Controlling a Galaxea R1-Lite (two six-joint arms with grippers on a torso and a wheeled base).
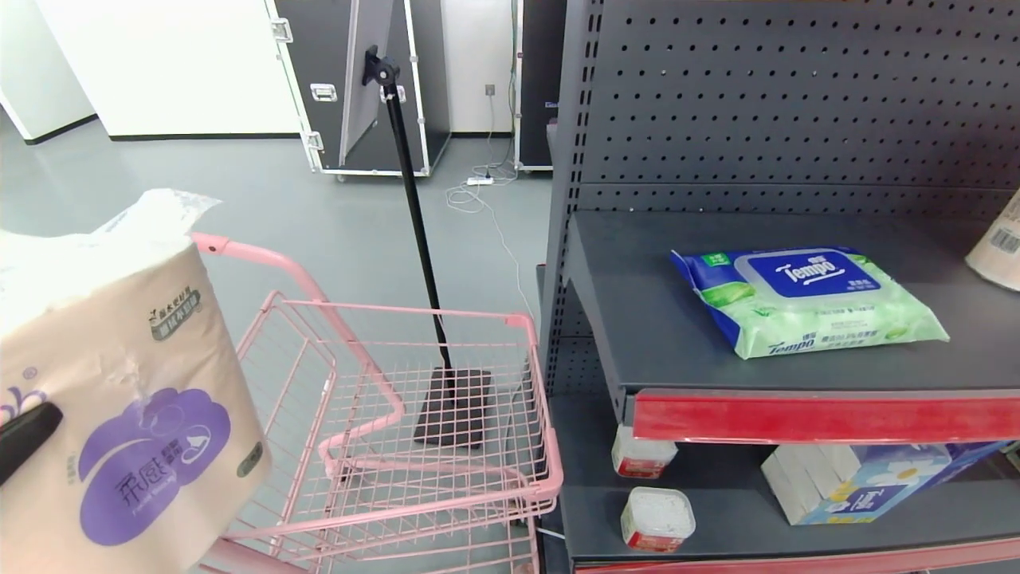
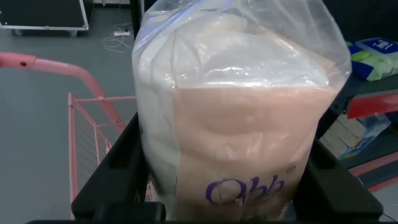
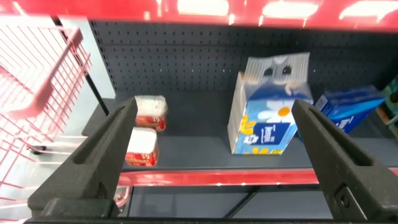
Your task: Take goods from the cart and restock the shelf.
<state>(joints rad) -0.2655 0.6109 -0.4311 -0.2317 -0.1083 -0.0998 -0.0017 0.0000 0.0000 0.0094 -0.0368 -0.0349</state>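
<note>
Closest in: the left gripper point(image 2: 227, 140) is clamped on a toilet paper pack point(image 1: 119, 399), one black finger point(image 1: 28, 438) pressed against its side. The clear wrap is bunched at the top, with a purple logo on the beige front. From the wrist, both fingers point(image 2: 118, 168) squeeze the pack's flanks.

The pack is held up at the near left corner of the pink cart point(image 1: 544, 414), in front of the handle and well apart from the shelf point(image 1: 677, 343). I can't make out any goods through the wire of the cart basket.

The right gripper point(image 3: 214, 109) is spread wide and holds nothing. It is level with the lower tier, facing in under the red edge strip point(image 1: 821, 418).

On that lower tier are two small red-and-white tubs point(image 1: 657, 518), one behind the other (the far one half hidden under the strip). A blue tissue bundle point(image 1: 861, 482) lies to the right of them, apart.

On the upper board a green and blue wet wipes pack point(image 1: 805, 299) lies flat near the middle. Another wrapped pack point(image 1: 1000, 247) is cut off at the right edge.

Behind the cart a black pole on a flat base point(image 1: 414, 207) stands on the grey floor. Farther back are black flight cases point(image 1: 358, 80) and cables.
</note>
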